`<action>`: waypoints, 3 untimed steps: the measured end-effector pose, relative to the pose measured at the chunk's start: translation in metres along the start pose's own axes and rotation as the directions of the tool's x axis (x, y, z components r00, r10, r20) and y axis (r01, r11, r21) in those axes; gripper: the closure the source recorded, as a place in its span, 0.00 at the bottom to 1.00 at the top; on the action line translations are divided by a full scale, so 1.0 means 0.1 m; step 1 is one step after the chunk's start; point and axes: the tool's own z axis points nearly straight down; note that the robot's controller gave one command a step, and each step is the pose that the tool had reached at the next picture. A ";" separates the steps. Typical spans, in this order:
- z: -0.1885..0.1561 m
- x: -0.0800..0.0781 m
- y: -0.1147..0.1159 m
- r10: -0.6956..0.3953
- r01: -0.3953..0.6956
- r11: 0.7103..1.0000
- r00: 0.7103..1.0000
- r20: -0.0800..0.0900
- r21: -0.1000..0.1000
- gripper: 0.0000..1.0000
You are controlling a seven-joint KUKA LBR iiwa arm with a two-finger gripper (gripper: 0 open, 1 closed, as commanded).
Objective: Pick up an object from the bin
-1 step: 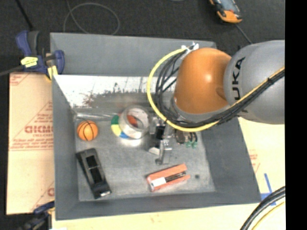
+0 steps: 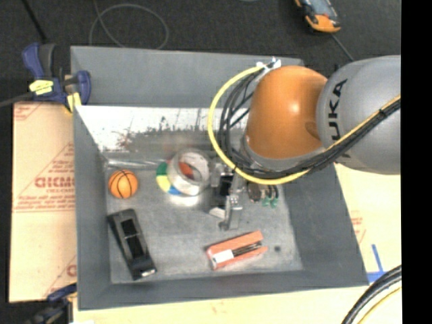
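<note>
Dark, speckled floor (image 2: 182,12) along the top, carpet-like, evenly lit. Thin cables (image 2: 129,6) looping across it. Two orange-and-black devices (image 2: 314,5) lying on it at the far edge, one left, one right.

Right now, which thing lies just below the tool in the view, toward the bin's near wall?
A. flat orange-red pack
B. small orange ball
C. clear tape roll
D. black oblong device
A: the flat orange-red pack lies just below the tool, while the small orange ball and black oblong device sit far left and the clear tape roll is up and to its left.
</note>
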 end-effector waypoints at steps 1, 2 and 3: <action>0.29 0.28 -0.17 -0.013 0.013 1.000 1.000 0.004 0.001 0.00; 0.53 0.59 -0.06 -0.054 0.054 0.999 0.999 0.000 0.003 0.00; 0.74 0.63 -0.02 0.018 -0.018 1.000 1.000 -0.001 0.000 0.00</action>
